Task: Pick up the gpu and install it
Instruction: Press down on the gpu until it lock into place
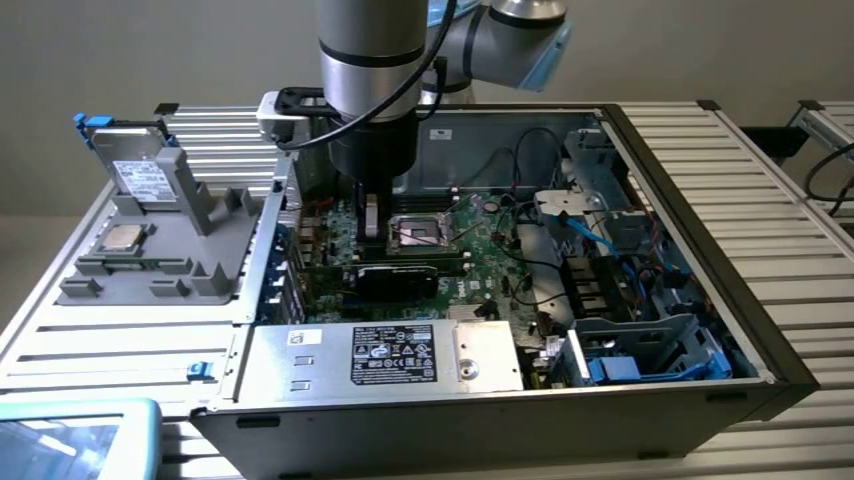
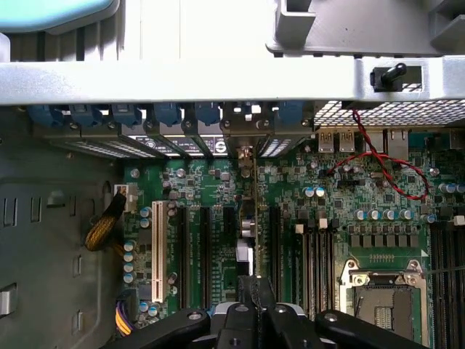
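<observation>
The gpu (image 2: 245, 218) stands on edge in an expansion slot of the green motherboard (image 2: 211, 182). I see it as a thin strip running from its silver bracket (image 2: 243, 149) at the case's rear wall to my fingers. My gripper (image 2: 254, 291) is shut, its black fingertips meeting right over the card's upper edge. They do not pinch the edge; whether they rest on it, I cannot tell. In the exterior view the arm reaches straight down into the open computer case (image 1: 694, 230), with the gripper (image 1: 372, 215) low over the board, just beside the CPU socket (image 1: 416, 232).
Memory slots (image 2: 312, 254) and the open CPU socket (image 2: 381, 294) lie on one side of the card, a white slot (image 2: 157, 251) on the other. A red-black wire (image 2: 378, 171) loops over the board. The power supply (image 1: 387, 355) and a grey fixture (image 1: 160, 230) flank the work area.
</observation>
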Robot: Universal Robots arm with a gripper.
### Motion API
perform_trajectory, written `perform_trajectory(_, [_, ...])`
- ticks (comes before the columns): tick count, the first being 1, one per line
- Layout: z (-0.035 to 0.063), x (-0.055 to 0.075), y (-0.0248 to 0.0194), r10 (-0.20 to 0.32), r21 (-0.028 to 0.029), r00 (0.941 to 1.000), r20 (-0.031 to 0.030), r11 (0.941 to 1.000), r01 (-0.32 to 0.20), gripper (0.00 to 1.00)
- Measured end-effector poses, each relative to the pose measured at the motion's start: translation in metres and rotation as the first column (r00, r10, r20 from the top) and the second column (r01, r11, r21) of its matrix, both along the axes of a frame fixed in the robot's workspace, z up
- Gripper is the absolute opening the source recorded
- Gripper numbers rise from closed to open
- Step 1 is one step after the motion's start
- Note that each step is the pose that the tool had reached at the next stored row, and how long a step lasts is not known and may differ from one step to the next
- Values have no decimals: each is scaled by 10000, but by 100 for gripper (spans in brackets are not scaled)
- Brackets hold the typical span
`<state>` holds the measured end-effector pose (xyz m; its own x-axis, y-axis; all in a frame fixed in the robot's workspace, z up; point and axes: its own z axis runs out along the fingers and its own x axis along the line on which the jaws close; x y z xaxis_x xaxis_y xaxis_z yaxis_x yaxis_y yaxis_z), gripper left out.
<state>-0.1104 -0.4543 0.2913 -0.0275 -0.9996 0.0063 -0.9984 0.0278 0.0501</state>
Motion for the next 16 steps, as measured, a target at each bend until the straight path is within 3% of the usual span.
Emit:
perform_trajectory(7, [1,-7,0,3,-2,10000,-1,10000,-3,12])
perform_trajectory(11, [-20,-153,0,16,9,10000,0,10000,-16,12])
perform_trajectory(16, [-68,-196,0,43,48,10000,0,10000,-43,12])
